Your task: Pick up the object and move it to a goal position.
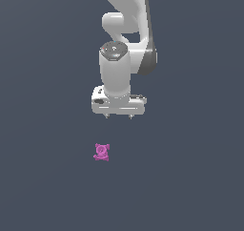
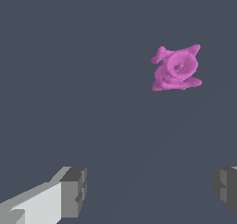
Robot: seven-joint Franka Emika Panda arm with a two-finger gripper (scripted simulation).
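Note:
The object (image 1: 101, 152) is a small magenta-pink lumpy figurine with short nubs and a round centre, lying on the dark grey floor. In the wrist view the object (image 2: 176, 69) shows clear of both fingers. My white gripper (image 1: 118, 116) hangs above the floor, beyond the object and slightly toward the exterior view's right. Only its two short fingertips (image 1: 106, 115) poke out under the white hand. In the wrist view the gripper (image 2: 150, 190) is open, its grey pads (image 2: 74, 192) set wide apart with nothing between them.
The white arm (image 1: 125, 29) rises above the gripper to the top of the exterior view. A plain dark grey floor (image 1: 47, 177) surrounds the object.

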